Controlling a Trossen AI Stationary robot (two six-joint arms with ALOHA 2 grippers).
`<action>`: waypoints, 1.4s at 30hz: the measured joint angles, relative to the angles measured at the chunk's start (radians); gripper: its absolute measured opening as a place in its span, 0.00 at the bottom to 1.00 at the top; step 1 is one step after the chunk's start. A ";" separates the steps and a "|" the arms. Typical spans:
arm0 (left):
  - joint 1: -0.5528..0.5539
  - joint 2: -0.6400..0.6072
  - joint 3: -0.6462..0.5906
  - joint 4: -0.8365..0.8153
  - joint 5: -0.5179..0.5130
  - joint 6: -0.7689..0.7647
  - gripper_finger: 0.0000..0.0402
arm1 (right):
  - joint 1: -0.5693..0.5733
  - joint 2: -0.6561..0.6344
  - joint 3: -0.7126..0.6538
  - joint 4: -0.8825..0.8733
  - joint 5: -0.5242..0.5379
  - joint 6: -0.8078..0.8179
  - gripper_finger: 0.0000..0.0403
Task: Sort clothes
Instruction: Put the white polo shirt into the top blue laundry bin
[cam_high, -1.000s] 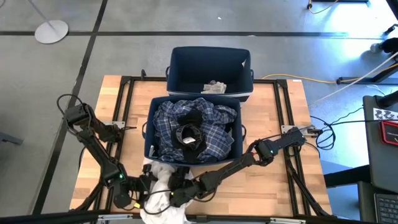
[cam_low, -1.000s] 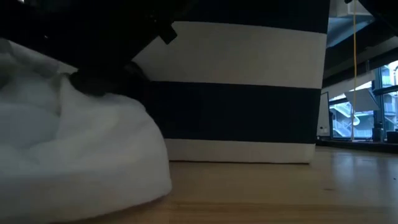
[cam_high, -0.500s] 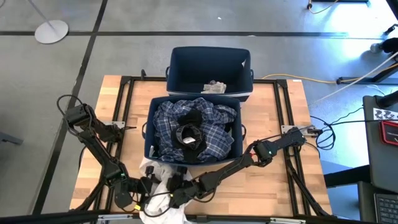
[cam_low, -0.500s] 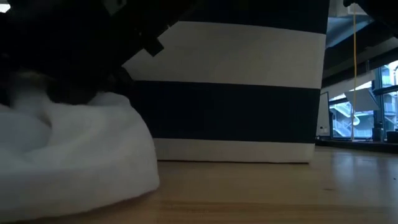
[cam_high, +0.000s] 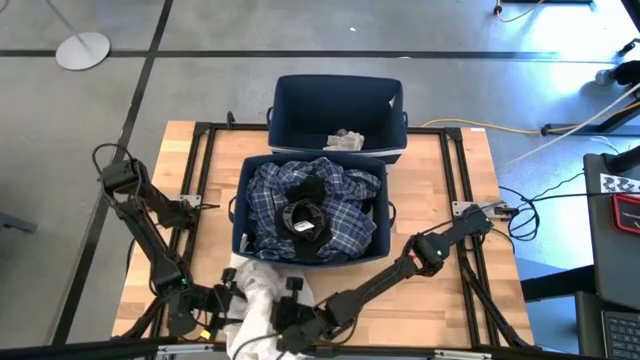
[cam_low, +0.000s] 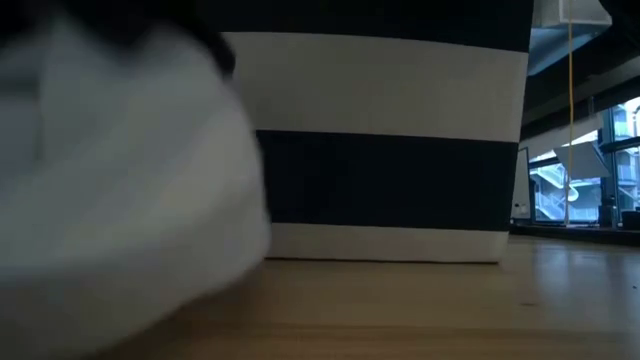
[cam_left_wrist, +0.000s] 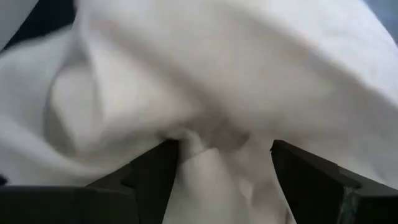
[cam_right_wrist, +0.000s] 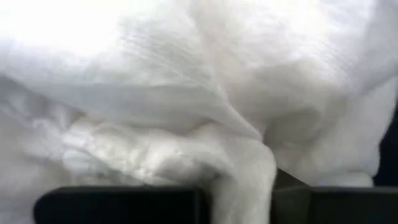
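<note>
- The white garment (cam_high: 258, 300) at the near edge is soft cloth, matt, crumpled into thick folds; in the right wrist view (cam_right_wrist: 186, 112) a fine ribbed weave shows on its surface.
- The plaid garment (cam_high: 340, 215) in the near bin is thin woven cloth, matt and wrinkled.
- The black garment (cam_high: 303, 215) lying on it is dull, soft fabric.
- Both bins, near (cam_high: 240, 215) and far (cam_high: 335, 105), have navy fabric walls, matt and slightly slack; the low view shows broad flat white and dark bands on the near bin's side (cam_low: 400, 150).
- The table (cam_high: 455, 300) top is pale wood, smooth with a faint sheen and visible grain.
- Its frame (cam_high: 200, 160) is black metal bars.
- The arms, left (cam_high: 140, 215) and right (cam_high: 400, 270), are dark, matt, hard-surfaced.
- The floor (cam_high: 200, 70) is grey, smooth, concrete-like.
</note>
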 joint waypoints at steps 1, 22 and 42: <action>-0.008 -0.015 0.000 -0.014 0.000 -0.009 0.63 | 0.009 0.000 0.026 -0.024 0.012 -0.014 0.08; -0.047 -0.128 0.000 -0.270 -0.039 -0.185 0.63 | 0.068 -0.237 0.030 -0.054 0.162 -0.261 0.07; -0.066 -0.187 0.035 -0.279 -0.037 -0.098 0.63 | 0.075 -0.362 0.043 -0.016 0.205 -0.430 0.07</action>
